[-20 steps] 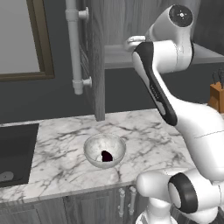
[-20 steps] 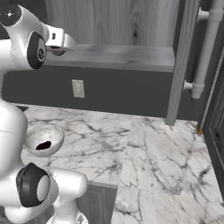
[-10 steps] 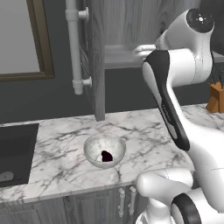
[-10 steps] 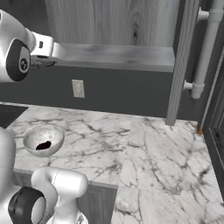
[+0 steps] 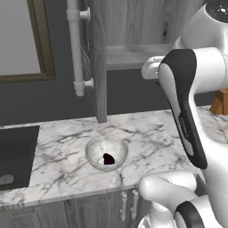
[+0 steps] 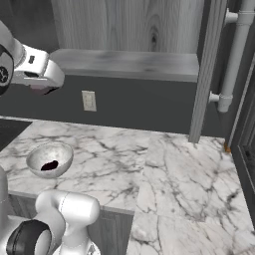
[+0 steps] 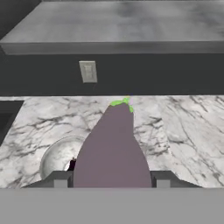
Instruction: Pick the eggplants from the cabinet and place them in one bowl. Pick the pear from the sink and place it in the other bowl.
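Now, eggplant (image 7: 112,148) clamped between claw (image 7: 112,178) tips

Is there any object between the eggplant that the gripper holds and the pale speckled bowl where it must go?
Nothing visible does. The held eggplant hangs over the marble counter, and the pale bowl, with another eggplant already inside, sits below with open rim and only air between them.

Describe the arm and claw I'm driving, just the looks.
The arm has glossy white rounded shells, with a long black panel along one link bearing small pale lettering and dark joint caps. No loose cables show. The claw has two small dark grey blocky fingertips.
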Controlling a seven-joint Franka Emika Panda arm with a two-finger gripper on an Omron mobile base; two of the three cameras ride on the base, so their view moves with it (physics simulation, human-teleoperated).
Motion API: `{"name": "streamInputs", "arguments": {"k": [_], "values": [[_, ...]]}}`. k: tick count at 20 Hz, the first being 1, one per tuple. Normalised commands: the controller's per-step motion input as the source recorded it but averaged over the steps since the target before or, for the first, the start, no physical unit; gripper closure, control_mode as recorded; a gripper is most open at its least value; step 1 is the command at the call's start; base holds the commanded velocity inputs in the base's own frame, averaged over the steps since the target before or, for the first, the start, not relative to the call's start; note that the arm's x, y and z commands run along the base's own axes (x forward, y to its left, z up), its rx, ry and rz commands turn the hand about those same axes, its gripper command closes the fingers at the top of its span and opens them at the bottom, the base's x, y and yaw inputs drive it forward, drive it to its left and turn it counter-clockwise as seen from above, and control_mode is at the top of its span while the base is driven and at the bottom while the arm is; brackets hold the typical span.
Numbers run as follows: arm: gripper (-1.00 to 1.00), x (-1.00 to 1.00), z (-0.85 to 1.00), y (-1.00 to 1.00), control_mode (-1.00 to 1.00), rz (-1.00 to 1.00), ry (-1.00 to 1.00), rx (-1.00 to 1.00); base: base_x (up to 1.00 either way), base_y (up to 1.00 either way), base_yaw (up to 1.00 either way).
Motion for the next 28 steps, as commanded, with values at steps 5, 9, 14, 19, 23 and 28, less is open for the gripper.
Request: {"name": "streamInputs", "arguments": {"k": [5,9,14,19,23,28], "values": [[1.0,-0.35,-0.59,0.07,-1.0,0.04,0.05,0.02,0.0,0.0,0.0],[1.0,-0.05,-0.63,0.11,-1.0,0.03,0.0,0.04,0.0,0.0,0.0],[1.0,-0.2,-0.6,0.12,-1.0,0.03,0.03,0.04,0.0,0.0,0.0],[1.0,-0.21,-0.47,0.15,-1.0,0.02,0.05,0.01,0.0,0.0,0.0],[1.0,0.03,-0.08,0.18,-1.0,0.0,0.01,0.0,0.0,0.0,0.0],[1.0,0.22,-0.16,0.27,-1.0,-0.01,0.0,0.0,0.0,0.0,0.0]]}}
